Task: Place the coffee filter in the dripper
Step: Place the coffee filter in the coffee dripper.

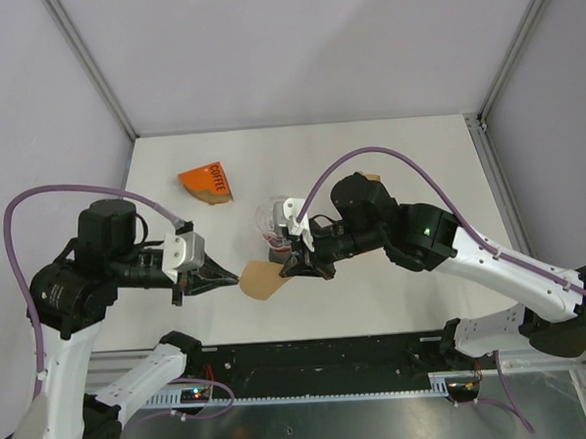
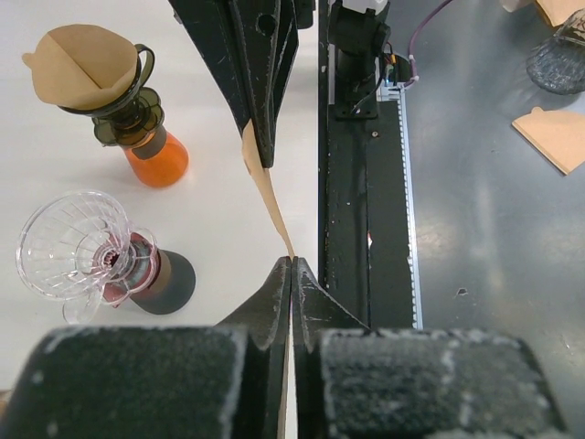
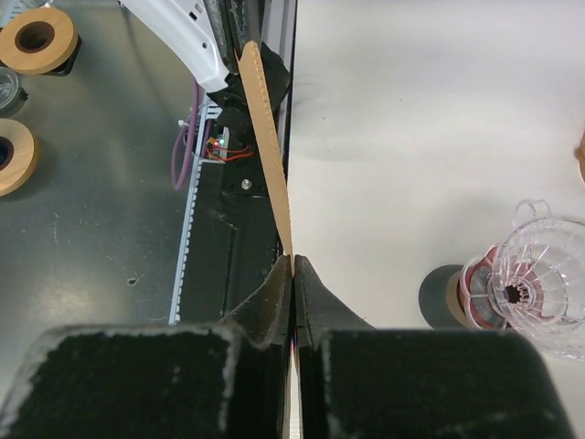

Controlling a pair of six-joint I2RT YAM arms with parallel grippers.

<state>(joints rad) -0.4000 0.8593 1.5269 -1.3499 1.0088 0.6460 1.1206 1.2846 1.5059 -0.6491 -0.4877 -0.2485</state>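
While two claws (image 1: 239, 278) (image 1: 282, 271) pinch one coffee filter (image 1: 261, 281), two drippers (image 2: 73, 247) (image 2: 123, 91) stand nearby.

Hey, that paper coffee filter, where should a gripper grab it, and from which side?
By an outer edge, coming in level from the side, jaws closing across its flat faces: the coffee filter is a thin, flat paper sheet. The left gripper and right gripper pinch opposite edges that way.

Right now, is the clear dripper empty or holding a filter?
Empty: the clear dripper shows only bare ribs inside. The paper filter is outside it, pinched between left tool and right tool.
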